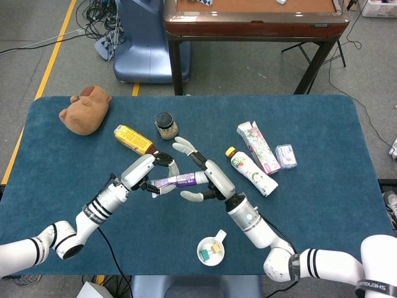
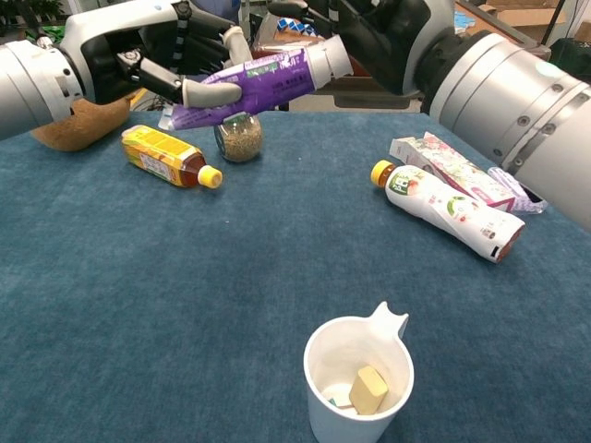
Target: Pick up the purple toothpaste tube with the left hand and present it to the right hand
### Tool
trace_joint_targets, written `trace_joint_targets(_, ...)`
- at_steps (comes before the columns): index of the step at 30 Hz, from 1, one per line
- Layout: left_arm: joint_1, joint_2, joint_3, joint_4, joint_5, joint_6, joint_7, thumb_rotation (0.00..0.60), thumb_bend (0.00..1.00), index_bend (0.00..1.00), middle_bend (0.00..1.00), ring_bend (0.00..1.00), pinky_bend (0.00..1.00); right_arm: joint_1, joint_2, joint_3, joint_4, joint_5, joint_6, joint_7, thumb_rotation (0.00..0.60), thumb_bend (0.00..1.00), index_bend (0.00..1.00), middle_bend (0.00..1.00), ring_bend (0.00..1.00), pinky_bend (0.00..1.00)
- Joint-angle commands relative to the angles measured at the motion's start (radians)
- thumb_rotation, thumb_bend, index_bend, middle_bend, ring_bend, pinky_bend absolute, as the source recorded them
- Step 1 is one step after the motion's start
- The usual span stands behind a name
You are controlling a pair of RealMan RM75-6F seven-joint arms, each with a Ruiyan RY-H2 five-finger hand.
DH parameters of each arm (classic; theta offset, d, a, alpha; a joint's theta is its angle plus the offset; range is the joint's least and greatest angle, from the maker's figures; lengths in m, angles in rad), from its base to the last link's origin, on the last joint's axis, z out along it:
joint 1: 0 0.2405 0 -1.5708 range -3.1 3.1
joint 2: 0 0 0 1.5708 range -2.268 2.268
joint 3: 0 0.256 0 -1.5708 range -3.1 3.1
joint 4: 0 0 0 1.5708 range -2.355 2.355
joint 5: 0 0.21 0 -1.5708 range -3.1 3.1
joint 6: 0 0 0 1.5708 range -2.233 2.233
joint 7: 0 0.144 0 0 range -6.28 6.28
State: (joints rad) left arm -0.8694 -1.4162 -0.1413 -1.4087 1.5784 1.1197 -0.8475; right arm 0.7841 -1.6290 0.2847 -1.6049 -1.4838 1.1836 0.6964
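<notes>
My left hand (image 1: 144,171) holds the purple toothpaste tube (image 1: 177,181) by its flat tail end, lifted above the blue table (image 1: 322,205). The tube lies roughly level, its white cap end pointing at my right hand (image 1: 209,178). That hand's fingers are spread, and the cap end sits against its palm between an upper finger and the thumb. In the chest view the tube (image 2: 259,81) hangs high over the table, the left hand (image 2: 138,51) wrapped round its left end. There the right hand (image 2: 388,28) is at the cap end; whether its fingers press the tube is not visible.
On the table lie a yellow-labelled bottle (image 1: 133,141), a small jar (image 1: 165,125), a brown plush toy (image 1: 85,110), a white drink bottle (image 1: 251,171), a flowered carton (image 1: 257,146) and a small pack (image 1: 286,156). A white cup (image 1: 211,250) stands near the front edge.
</notes>
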Motion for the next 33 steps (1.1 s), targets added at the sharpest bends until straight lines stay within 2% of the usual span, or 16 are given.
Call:
trace_joint_targets(1, 0.0, -0.001, -0.001, 0.0, 0.0, 0.001, -0.001, 0.6, 0.47, 0.58, 0.69, 0.41, 0.24, 0.0, -0.007, -0.001, 0.011, -0.008, 0.003, 0.034, 0.31, 0.0, 0.0, 0.0, 0.0, 0.0)
trace_joint_targets(10, 0.0, -0.007, -0.008, 0.0, -0.004, 0.008, -0.013, 0.6, 0.47, 0.58, 0.69, 0.4, 0.24, -0.004, -0.028, 0.004, 0.032, -0.03, 0.033, 0.163, 0.309, 0.0, 0.0, 0.0, 0.0, 0.0)
trace_joint_targets(17, 0.0, -0.006, -0.011, 0.001, -0.004, 0.008, -0.017, 0.6, 0.47, 0.58, 0.69, 0.4, 0.24, -0.005, -0.044, -0.002, 0.054, -0.046, 0.05, 0.21, 0.31, 0.0, 0.0, 0.0, 0.0, 0.0)
trace_joint_targets(22, 0.002, 0.002, -0.003, 0.004, 0.001, 0.006, -0.009, 0.6, 0.47, 0.58, 0.69, 0.4, 0.24, -0.014, -0.021, -0.004, 0.045, -0.055, 0.064, 0.183, 0.308, 0.0, 0.0, 0.0, 0.0, 0.0)
trace_joint_targets(33, -0.002, 0.025, 0.049, 0.041, 0.039, -0.034, 0.037, 0.6, 0.47, 0.58, 0.68, 0.39, 0.24, -0.05, 0.111, -0.014, -0.015, -0.063, 0.073, 0.047, 0.309, 0.0, 0.0, 0.0, 0.0, 0.0)
